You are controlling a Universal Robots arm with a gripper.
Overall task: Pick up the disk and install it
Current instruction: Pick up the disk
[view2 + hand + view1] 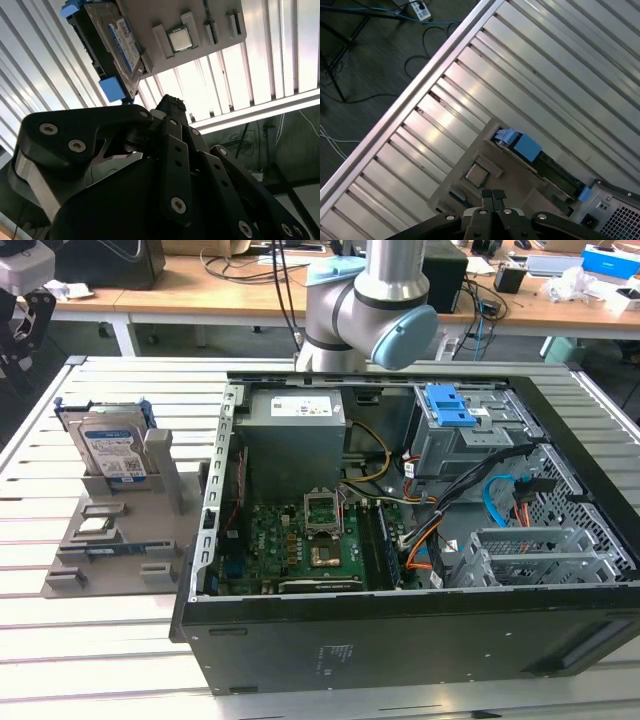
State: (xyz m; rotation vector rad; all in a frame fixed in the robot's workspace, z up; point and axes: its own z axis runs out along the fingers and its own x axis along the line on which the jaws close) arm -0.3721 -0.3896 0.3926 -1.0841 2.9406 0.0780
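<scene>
Black open computer case (pixel 400 650) sits nearest in the exterior view. Beside it, toward the far corner of the slatted metal desk (pixel 100 660) on the exterior view's left, the flat silver blue-framed disk (pixel 112 450) stands upright in a grey plastic holder (pixel 165 490). In the second wrist view the black tool (pixel 171 106) is closed, empty, apart from the disk (pixel 122 47). In the first wrist view the tool (pixel 493 196) is likewise closed.

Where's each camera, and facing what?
Exterior view: off the arm, looking down into the open case; disk upright in its stand at the exterior view's left; arm behind the case.
First wrist view: on the wrist, looking down past the gripper at the disk, edge-on.
Second wrist view: on the wrist, looking along the gripper at the disk, label side.
Shared: all show the disk.
</scene>
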